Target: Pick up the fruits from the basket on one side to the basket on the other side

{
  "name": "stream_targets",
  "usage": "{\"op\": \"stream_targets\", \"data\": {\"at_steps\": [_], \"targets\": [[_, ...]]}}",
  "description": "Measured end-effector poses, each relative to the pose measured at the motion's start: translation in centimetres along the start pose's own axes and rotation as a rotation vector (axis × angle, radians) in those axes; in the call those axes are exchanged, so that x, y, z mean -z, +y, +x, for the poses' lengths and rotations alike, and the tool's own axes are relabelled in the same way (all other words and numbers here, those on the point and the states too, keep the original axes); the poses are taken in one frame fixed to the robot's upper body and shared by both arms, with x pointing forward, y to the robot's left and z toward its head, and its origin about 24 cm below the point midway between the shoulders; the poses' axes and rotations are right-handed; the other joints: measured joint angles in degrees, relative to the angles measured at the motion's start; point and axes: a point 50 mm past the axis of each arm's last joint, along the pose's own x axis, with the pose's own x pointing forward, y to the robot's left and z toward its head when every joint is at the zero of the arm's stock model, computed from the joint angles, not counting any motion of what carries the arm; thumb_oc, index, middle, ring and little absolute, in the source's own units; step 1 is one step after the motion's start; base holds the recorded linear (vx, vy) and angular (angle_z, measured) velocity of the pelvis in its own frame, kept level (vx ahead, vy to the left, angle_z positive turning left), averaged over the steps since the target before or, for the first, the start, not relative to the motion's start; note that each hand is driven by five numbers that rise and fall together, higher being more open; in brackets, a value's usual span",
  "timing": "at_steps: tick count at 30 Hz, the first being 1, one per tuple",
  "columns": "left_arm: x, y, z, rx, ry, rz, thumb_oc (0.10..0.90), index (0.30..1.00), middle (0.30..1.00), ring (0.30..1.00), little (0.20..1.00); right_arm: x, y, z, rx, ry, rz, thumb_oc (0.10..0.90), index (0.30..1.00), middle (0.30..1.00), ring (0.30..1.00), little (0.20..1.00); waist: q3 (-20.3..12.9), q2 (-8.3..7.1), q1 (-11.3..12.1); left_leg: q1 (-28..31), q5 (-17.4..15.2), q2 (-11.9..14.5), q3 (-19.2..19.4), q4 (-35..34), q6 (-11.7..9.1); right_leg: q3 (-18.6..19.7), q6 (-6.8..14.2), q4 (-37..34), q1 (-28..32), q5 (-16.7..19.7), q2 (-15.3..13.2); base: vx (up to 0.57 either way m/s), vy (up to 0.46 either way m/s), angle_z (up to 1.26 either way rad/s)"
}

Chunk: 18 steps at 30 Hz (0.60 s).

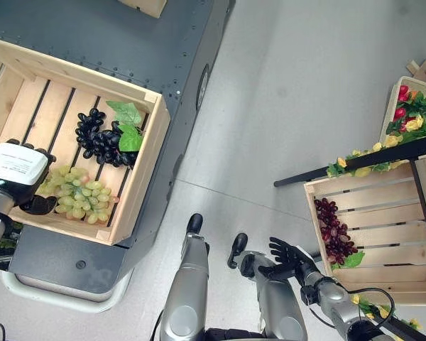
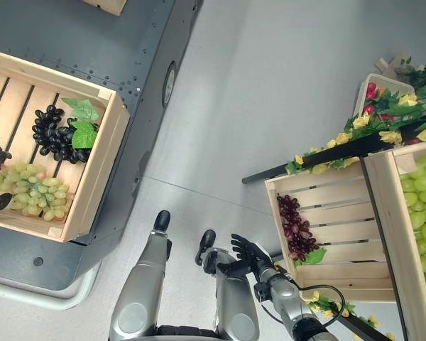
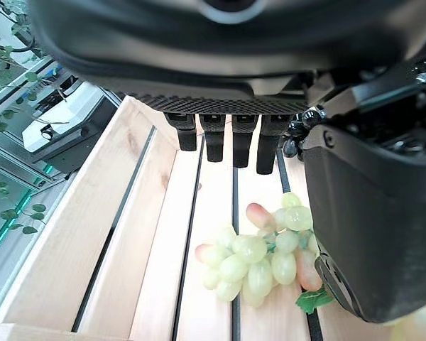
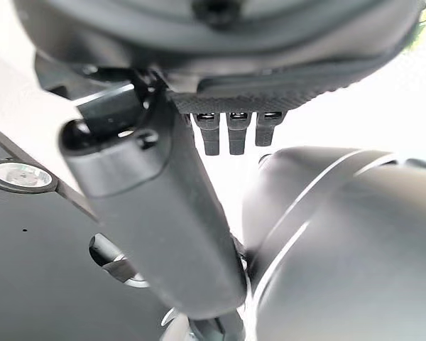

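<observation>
On the left, a wooden crate (image 1: 145, 163) holds a bunch of green grapes (image 1: 78, 195) and a black bunch with green leaves (image 1: 103, 138). My left hand (image 1: 14, 174) hovers over the crate's left part, right beside the green grapes. In the left wrist view its fingers (image 3: 231, 138) are straight, the thumb (image 3: 369, 213) stands apart, and the green grapes (image 3: 259, 259) lie on the slats below, so the hand is open. At the right, a second crate (image 1: 383, 234) holds red grapes (image 1: 332, 231). My right hand (image 1: 287, 256) is open, fingers spread, just left of that crate.
The left crate rests on a dark cart (image 1: 128, 42). A black bar with a yellow flower garland (image 1: 362, 163) runs above the right crate. A basket of red fruit and yellow flowers (image 1: 412, 106) stands behind it. A further crate with green grapes (image 2: 419, 206) is at far right. Grey floor separates the two sides.
</observation>
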Motion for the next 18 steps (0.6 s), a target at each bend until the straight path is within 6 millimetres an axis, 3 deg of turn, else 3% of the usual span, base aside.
{"op": "stream_targets", "data": {"at_steps": [10,18], "targets": [[0.1,-0.2,0.0,0.01,-0.013,0.031,0.8,0.9,0.9,0.9,0.9,0.2,0.7,0.2,-0.026,0.009,-0.01,0.8,0.9,0.9,0.9,0.9,-0.02,-0.45,-0.28,0.47,0.01,0.05,-0.07,-0.03,-0.04,-0.19,0.02,-0.17,0.53,0.01,0.0,0.0,0.0,0.0],[-1.0,0.0,0.5,0.014,-0.062,0.05,0.8,0.9,0.9,0.9,0.9,0.2,0.7,0.2,-0.025,0.006,-0.01,0.8,0.9,0.9,0.9,0.9,-0.02,-0.55,-0.36,0.37,0.02,0.08,-0.11,-0.38,-0.04,-0.25,0.04,-0.63,0.51,0.03,0.07,0.0,0.0,0.0]]}}
